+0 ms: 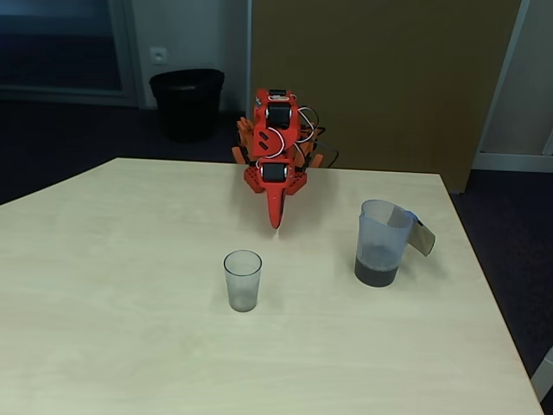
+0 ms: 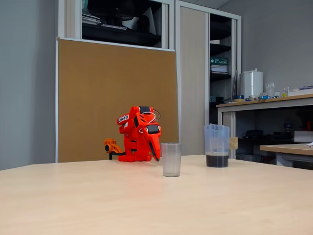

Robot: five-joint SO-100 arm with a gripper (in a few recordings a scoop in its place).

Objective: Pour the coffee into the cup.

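The cup (image 1: 243, 279) (image 2: 170, 159) is a small clear greyish tumbler standing upright near the table's middle, with nothing visible inside. To its right in both fixed views stands a taller translucent jug (image 1: 382, 239) (image 2: 217, 145) with a handle; the coffee (image 1: 376, 271) (image 2: 217, 160) is a dark layer at its bottom. The orange-red arm is folded at the table's far edge. Its gripper (image 1: 276, 218) (image 2: 156, 155) points down toward the tabletop, shut with nothing in it, well behind the cup and left of the jug.
The pale wooden table (image 1: 112, 328) has its right edge close beyond the jug. A black bin (image 1: 187, 102) stands on the floor behind, and a brown board (image 2: 115, 98) rises behind the arm.
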